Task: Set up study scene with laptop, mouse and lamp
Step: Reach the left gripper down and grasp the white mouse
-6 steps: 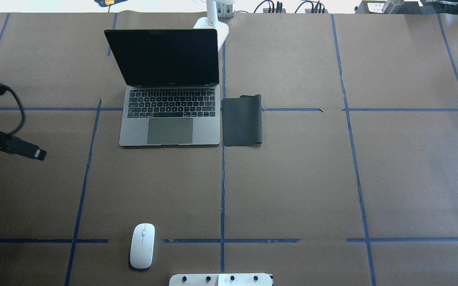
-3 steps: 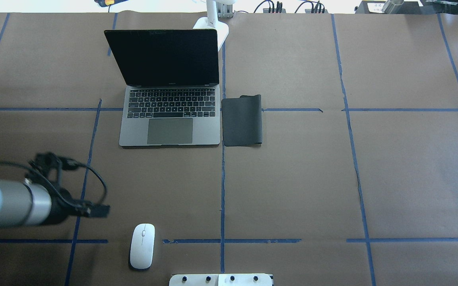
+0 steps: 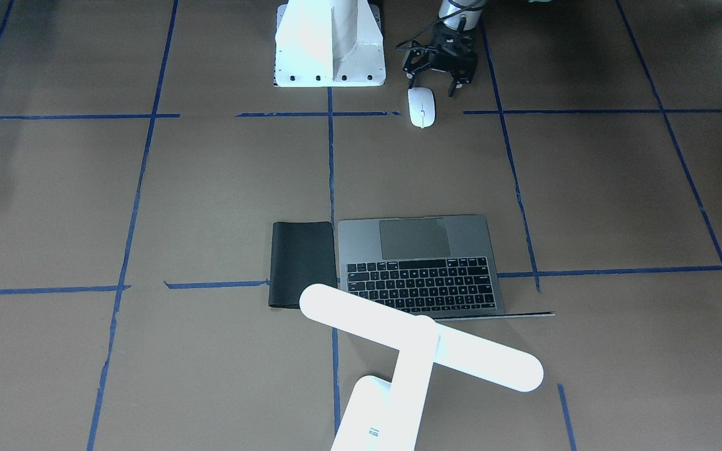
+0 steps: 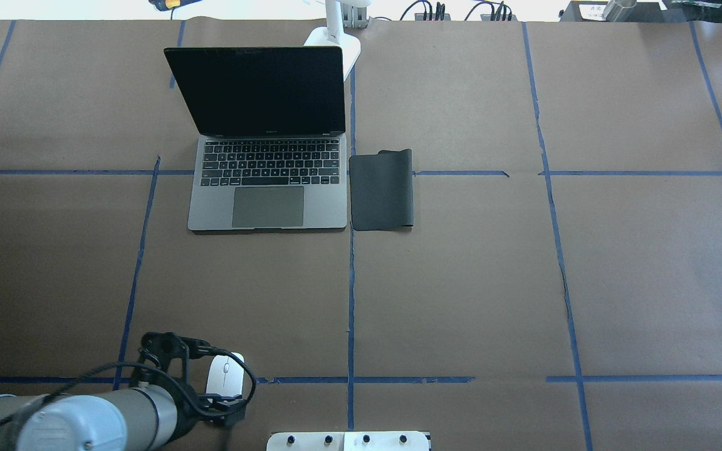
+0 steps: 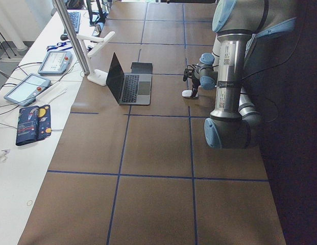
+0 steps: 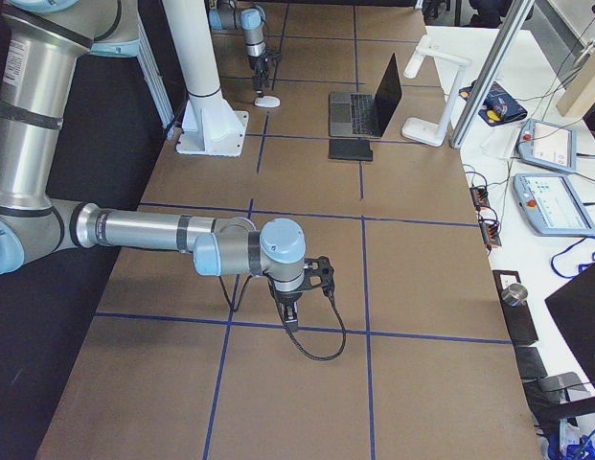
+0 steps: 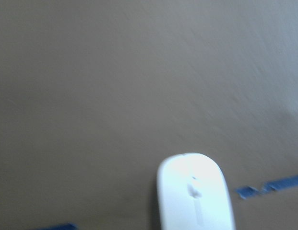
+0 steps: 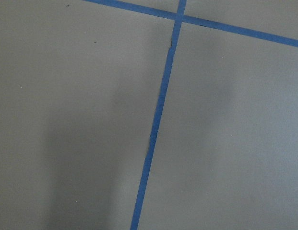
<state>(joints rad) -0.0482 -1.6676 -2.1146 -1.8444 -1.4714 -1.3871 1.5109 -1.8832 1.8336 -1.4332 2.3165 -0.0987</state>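
Note:
The white mouse (image 4: 227,371) lies near the table's front edge, left of centre; it also shows in the front view (image 3: 422,106) and low in the left wrist view (image 7: 194,196). My left gripper (image 4: 207,404) hovers just over the mouse's near left side, its jaws open and empty (image 3: 437,76). The grey laptop (image 4: 267,200) stands open at the far side. The white lamp (image 3: 420,341) stands behind the laptop's right corner, its bar head over it. My right gripper (image 6: 289,321) shows only in the right side view, so I cannot tell whether it is open or shut.
A black mouse pad (image 4: 381,191) lies against the laptop's right side. The white bolt-holed pedestal block (image 3: 329,44) stands at the front edge, right of the mouse. Blue tape lines cross the brown table cover. The right wrist view shows only table cover and tape.
My left arm has swung from the table's left edge down toward the front edge and now hovers at the mouse. The mouse, laptop and pad have not moved.

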